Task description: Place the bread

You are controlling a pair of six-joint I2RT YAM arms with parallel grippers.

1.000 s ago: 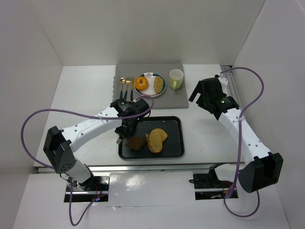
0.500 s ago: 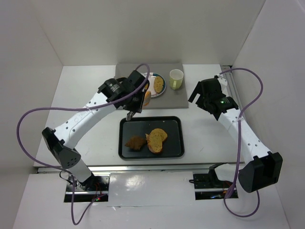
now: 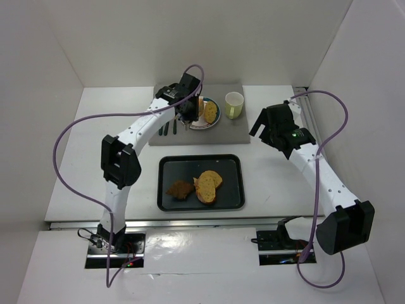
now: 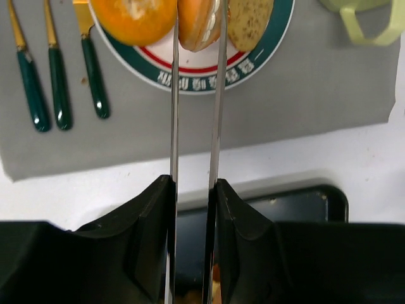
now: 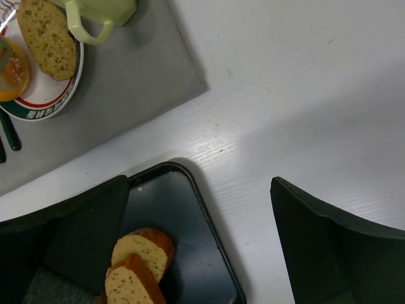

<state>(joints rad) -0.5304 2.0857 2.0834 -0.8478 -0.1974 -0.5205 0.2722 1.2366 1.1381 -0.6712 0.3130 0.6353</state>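
Note:
My left gripper (image 3: 192,109) is over the plate (image 3: 197,125) on the grey mat. In the left wrist view the left gripper (image 4: 197,19) is shut on a bread slice (image 4: 201,35), held on edge. That slice sits between an orange half (image 4: 136,16) and another bread slice (image 4: 250,19) on the plate (image 4: 190,75); whether it touches the plate I cannot tell. Two more slices (image 3: 209,183) and a brown piece (image 3: 180,189) lie on the black tray (image 3: 231,196). My right gripper (image 3: 269,123) is open and empty, right of the mat.
A green cup (image 3: 234,105) stands on the grey mat (image 3: 228,130) right of the plate. Green-handled cutlery (image 4: 57,82) lies left of the plate. The right wrist view shows the tray's corner (image 5: 209,221), its bread slices (image 5: 139,263) and bare white table.
My left arm has lifted from the tray's left side and swung back to the plate, carrying a bread slice. The right arm has not moved.

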